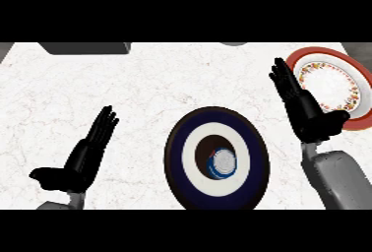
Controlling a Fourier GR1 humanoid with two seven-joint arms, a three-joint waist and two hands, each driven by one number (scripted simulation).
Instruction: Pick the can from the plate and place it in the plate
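The white marbled counter (145, 83) is being seen from steeply above, filling most of the view. A dark plate (190, 194) with a navy rim, a white ring and a dark centre is lying on it, low and a little right of the middle. A second plate (330, 81), white with a red rim and a flowered band, is lying at the upper right, and its lower left edge is being covered by the right hand.

The right hand (305, 106) is being held open between the two plates, with straight fingers pointing up the view and the thumb turned out toward the red plate; nothing is being gripped by it. The left hand (83, 160) is being kept open at the lower left, fingers up, well apart from the dark plate, and nothing is being held by it either.

The can (222, 163), blue with a pale top, is standing upright on the dark plate, at the lower right of its dark centre. It is not being touched by either hand.

A grey block (85, 47) is being cut off by the top edge at the upper left.
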